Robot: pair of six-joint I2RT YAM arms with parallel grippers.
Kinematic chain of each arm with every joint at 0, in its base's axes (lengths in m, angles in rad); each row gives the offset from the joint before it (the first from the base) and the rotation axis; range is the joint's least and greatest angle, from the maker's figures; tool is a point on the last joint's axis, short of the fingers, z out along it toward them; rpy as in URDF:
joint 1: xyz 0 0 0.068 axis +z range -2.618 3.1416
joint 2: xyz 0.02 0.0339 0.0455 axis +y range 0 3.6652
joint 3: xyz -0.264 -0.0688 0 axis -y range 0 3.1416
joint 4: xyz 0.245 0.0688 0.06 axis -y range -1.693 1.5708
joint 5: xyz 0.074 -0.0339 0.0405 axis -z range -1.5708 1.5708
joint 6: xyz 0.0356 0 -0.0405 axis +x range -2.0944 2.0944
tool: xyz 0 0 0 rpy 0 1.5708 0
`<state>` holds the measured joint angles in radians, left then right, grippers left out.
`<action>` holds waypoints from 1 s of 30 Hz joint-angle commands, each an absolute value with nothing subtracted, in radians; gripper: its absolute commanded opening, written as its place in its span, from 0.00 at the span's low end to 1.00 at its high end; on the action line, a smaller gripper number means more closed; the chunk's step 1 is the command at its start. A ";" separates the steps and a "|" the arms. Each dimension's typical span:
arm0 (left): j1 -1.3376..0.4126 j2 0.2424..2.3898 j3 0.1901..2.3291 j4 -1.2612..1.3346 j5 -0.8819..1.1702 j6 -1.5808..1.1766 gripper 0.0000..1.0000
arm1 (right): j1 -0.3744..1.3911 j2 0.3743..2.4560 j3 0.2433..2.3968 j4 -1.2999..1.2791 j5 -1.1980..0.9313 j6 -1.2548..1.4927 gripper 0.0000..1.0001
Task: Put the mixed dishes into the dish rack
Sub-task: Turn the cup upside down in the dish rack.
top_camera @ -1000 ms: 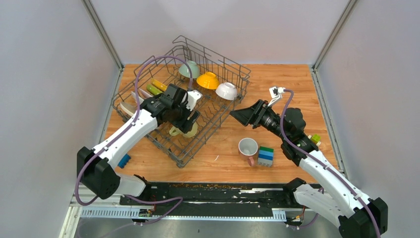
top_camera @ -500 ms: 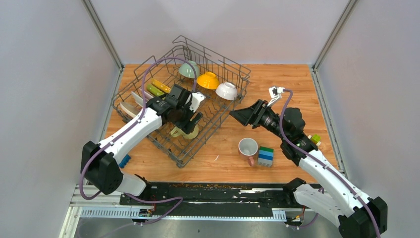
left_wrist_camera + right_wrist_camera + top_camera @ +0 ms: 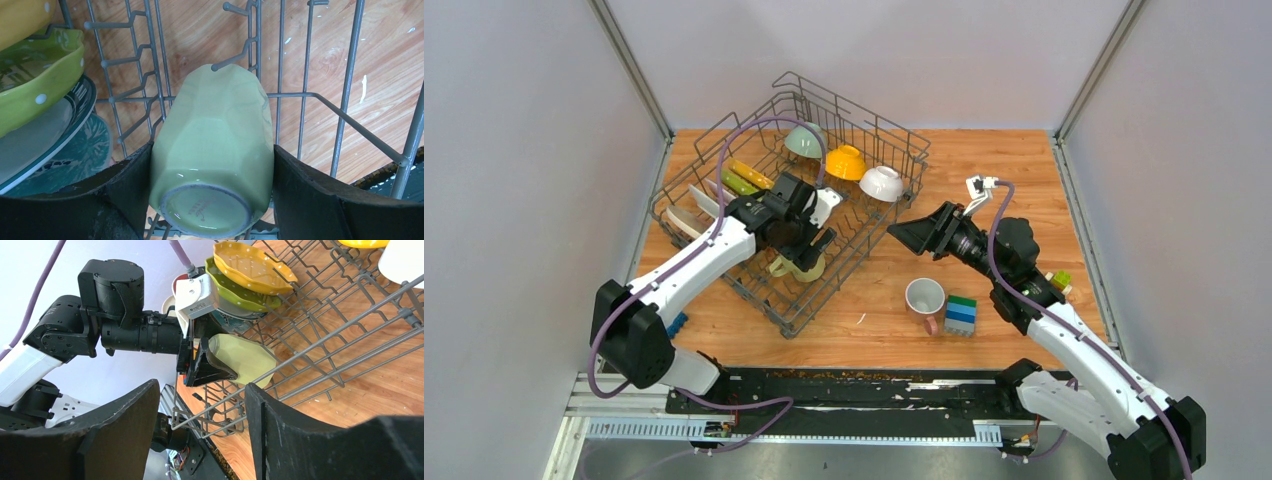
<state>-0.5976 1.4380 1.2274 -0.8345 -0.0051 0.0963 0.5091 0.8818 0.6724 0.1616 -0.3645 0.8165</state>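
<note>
left gripper (image 3: pixel 211 152) nudged a bit further across the grey wire dish rack (image 3: pixel 854 240), still clamped on the glossy faceted pale mug (image 3: pixel 215 125). right gripper (image 3: pixel 200 390) hasn't budged, jaws apart.

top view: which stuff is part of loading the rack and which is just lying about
Job: dish rack; pale yellow mug in the left gripper; pink-handled mug on the table; bowls and plates already racked.
Lying about: stacked toy blocks; small blue piece.
</note>
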 commanded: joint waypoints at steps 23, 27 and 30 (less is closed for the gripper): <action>-0.601 1.434 1.266 -0.846 -0.054 0.063 0.85 | 0.506 0.872 0.680 0.172 -0.351 0.805 0.64; -0.601 1.431 1.264 -0.836 -0.049 0.058 0.92 | 0.506 0.873 0.678 0.171 -0.350 0.802 0.64; -0.601 1.427 1.265 -0.832 -0.041 0.056 0.96 | 0.506 0.870 0.677 0.169 -0.349 0.804 0.64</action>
